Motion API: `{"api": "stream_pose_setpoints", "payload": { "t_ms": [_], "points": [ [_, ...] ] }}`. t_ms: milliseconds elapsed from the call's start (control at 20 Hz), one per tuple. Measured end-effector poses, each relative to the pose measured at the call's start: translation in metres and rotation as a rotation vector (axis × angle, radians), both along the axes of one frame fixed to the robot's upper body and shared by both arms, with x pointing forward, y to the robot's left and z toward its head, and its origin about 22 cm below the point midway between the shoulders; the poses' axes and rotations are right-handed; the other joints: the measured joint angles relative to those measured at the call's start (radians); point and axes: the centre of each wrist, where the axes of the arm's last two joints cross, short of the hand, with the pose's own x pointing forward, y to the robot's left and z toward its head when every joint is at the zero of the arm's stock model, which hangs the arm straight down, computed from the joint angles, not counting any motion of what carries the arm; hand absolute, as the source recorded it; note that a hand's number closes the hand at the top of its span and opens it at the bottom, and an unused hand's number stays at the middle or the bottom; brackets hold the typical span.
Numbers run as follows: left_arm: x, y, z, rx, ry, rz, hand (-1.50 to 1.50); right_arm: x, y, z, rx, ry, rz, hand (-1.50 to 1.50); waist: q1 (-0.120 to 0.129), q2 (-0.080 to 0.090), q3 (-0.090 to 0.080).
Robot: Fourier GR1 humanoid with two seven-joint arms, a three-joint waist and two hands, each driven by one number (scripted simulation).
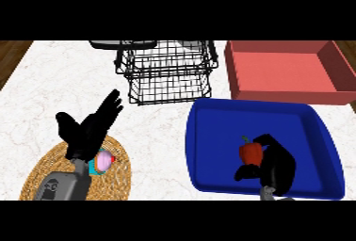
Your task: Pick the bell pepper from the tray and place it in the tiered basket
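A red bell pepper (250, 152) with a green stem stands in the blue tray (215, 141) at the right front. My right hand (278, 164) is in the tray right beside the pepper, fingers and thumb curled round its right and lower sides. The black wire tiered basket (167, 70) stands at the back centre, well away from the pepper. My left hand (90, 127) is open with fingers up at the left, above a woven mat.
A round woven mat (49, 169) lies at the front left with a small pink and teal object (104, 162) on it, partly hidden by my left forearm. A red box (278, 70) sits at the back right, behind the tray. Wooden floor shows past the counter's left edge.
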Motion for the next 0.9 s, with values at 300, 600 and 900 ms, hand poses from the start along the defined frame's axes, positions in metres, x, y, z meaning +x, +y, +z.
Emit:
{"api": "stream_pose_setpoints", "payload": {
  "t_ms": [300,600,900],
  "points": [
    [0.004,-0.004,0.003,0.006,-0.003,-0.009,0.0,0.003,0.019,0.018,-0.131,0.207,0.273,1.5,0.008,0.001,-0.005],
    [0.006,0.0,0.005,0.008,-0.002,0.006,0.0,-0.005,0.048,0.068,-0.065,0.182,0.361,1.5,-0.002,0.01,0.014],
    [0.001,0.002,0.008,0.006,0.002,0.011,0.0,-0.033,0.067,0.146,0.068,-0.02,0.371,1.5,-0.003,0.008,0.022]
  ]
}}
